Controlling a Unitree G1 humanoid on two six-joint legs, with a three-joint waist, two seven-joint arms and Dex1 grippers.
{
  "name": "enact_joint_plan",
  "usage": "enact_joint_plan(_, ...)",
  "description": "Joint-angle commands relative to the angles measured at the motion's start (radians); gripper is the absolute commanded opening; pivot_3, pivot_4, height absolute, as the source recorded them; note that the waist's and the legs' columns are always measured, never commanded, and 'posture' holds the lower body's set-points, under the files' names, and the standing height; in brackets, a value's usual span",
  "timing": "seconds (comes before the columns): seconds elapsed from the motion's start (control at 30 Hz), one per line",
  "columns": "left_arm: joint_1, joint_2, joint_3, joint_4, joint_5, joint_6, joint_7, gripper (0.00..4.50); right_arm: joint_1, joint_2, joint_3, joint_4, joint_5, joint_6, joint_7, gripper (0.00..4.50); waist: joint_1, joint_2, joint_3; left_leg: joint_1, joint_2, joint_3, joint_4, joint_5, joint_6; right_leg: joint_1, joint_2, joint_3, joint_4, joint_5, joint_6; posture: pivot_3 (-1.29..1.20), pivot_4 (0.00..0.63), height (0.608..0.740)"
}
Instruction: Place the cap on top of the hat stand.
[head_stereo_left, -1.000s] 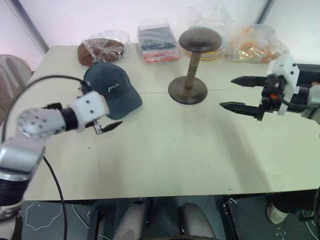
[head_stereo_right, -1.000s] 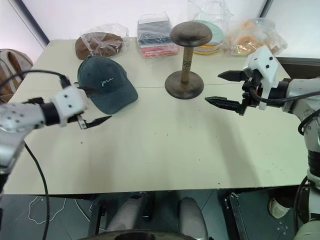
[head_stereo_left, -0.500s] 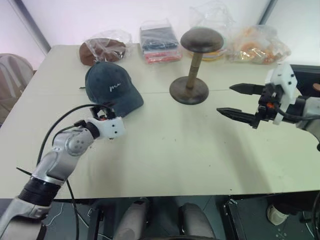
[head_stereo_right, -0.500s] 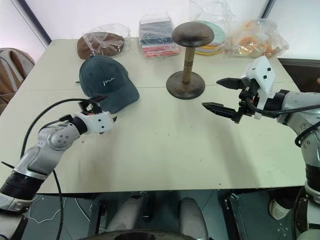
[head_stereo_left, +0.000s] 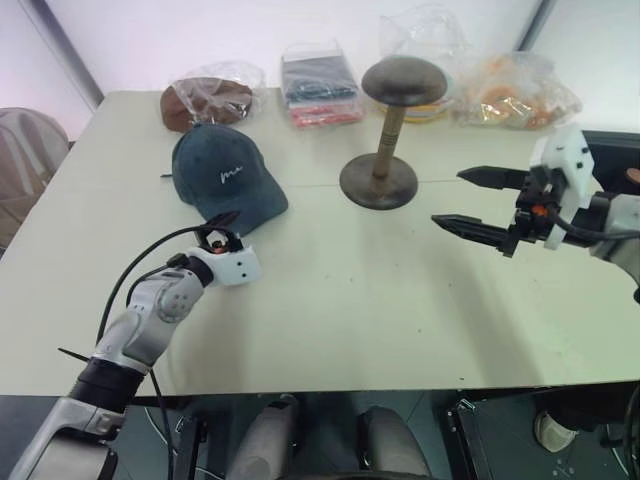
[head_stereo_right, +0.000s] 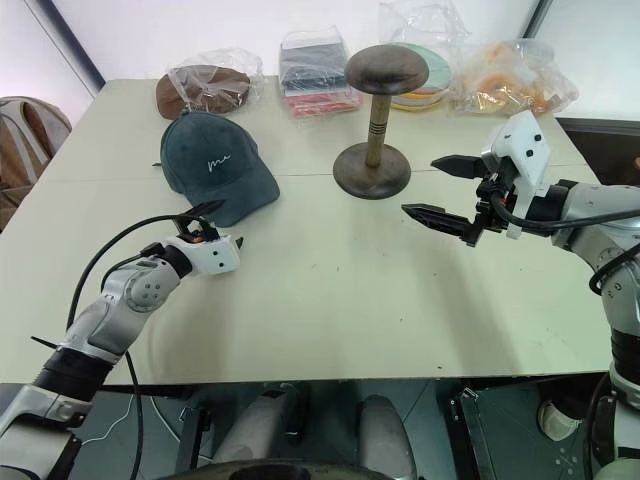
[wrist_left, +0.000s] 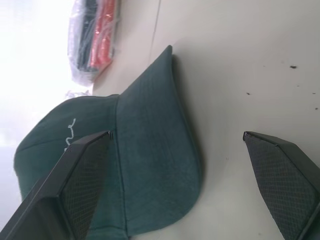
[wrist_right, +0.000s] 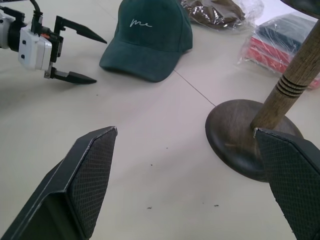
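Approach to the grasp. Nearest the desk's front-left edge, the left gripper rests low just short of the cap, its two fingers spread wide and empty, one above and one below brim level. The next move likely calls for sliding forward until the brim sits between the fingers, then closing. Toward the right edge, the right gripper hovers, likewise parted and empty. Farther back, at mid-desk, stands the bare hat stand. The cap's rear strap pokes out at the left.

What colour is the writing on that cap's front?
White script on the dark teal cap, clearest in the right wrist view.
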Motion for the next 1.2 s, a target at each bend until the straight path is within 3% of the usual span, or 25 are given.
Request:
enact_joint_plan(0.03,-0.032,-0.014,-0.018,0.113,0.056,-0.003,0.064,4.48,-0.035,-0.006,-0.018,-0.02,0.009,-0.017,-0.002,4.5,0.003,0.0,0.0,0.0,0.0,0.0,0.0,0.0,0.0,0.0,0.0,0.0,0.001,0.0,0.0,0.0,0.15,0.74)
enact_joint_plan(0.53,-0.137,-0.069,-0.061,0.376,0.087,-0.032,0.222,4.48,-0.071,-0.022,-0.013,-0.007,-0.001,-0.018,0.006,4.5,0.015,0.003,-0.006,0.001,0.0,0.0,0.002,0.0,0.0,0.0,0.0,0.0,0.002,0.0,0.0,0.0,0.15,0.74)
enact_joint_plan(0.97,-0.143,-0.077,-0.058,0.422,0.066,-0.012,0.255,4.48,-0.087,-0.015,0.001,0.003,-0.011,-0.021,0.013,4.5,0.014,0.003,-0.011,0.001,0.0,0.0,0.002,0.0,0.0,0.0,0.0,0.001,0.002,0.0,0.0,0.0,0.15,0.74)
enact_joint_plan(1.07,-0.14,-0.078,-0.058,0.414,0.064,-0.011,0.254,3.62,-0.087,-0.018,0.0,0.006,-0.01,-0.023,0.015,4.5,0.01,0.003,-0.012,0.001,0.0,0.0,0.001,0.0,0.0,0.0,0.0,0.001,0.002,0.0,0.0,0.0,0.15,0.74)
enact_joint_plan(1.2,-0.134,-0.077,-0.056,0.411,0.064,-0.014,0.26,1.5,-0.087,-0.021,-0.002,0.009,-0.011,-0.024,0.019,4.5,0.007,0.005,-0.013,0.001,0.0,0.0,0.001,0.0,0.0,0.0,0.001,0.001,0.002,0.0,0.0,0.0,0.15,0.74)
